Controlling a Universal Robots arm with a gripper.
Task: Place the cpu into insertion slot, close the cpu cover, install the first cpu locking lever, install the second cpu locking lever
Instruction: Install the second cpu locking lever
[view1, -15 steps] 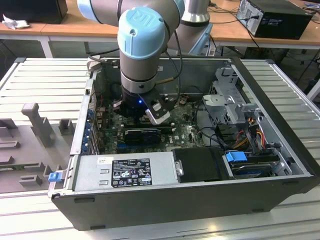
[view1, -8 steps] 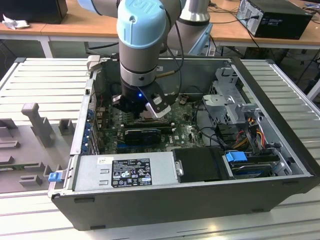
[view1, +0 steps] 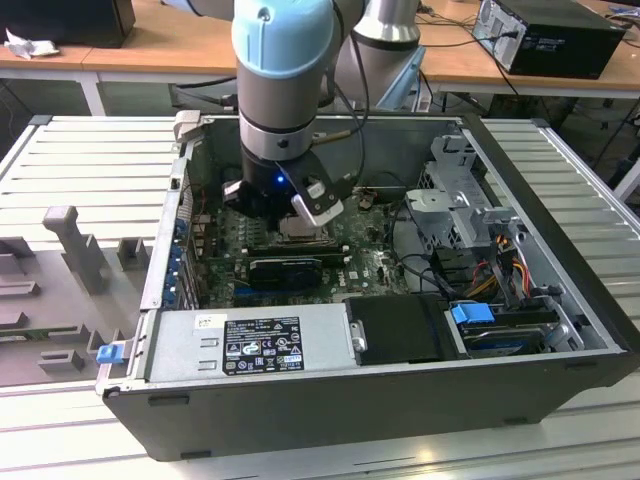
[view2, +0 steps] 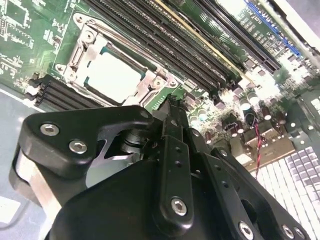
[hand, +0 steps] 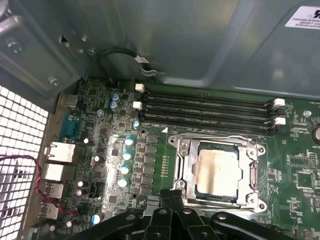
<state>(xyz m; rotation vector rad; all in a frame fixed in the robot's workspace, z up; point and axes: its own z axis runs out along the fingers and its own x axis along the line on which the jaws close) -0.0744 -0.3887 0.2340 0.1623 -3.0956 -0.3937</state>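
In the first wrist view the cpu (hand: 218, 169), a pale square chip, lies flat in the insertion slot (hand: 218, 196) on the green board. The silvery cpu cover (hand: 186, 165) lies down around it, with the chip showing through its window. My gripper (hand: 171, 194) hovers just beside the socket's edge, its black fingers together with nothing seen between them. The second wrist view has the cpu (view2: 111, 76) and the cpu cover (view2: 145, 89) just beyond my gripper (view2: 172, 102). In the exterior view my gripper (view1: 300, 213) reaches down into the open computer case.
Long black memory slots (hand: 205, 106) run beside the socket, with a row of capacitors (hand: 126, 162) on its other side. The case wall (hand: 175, 40) rises close behind. A power supply (view1: 250, 342), a drive cage (view1: 465, 200) and loose cables (view1: 500, 260) crowd the case.
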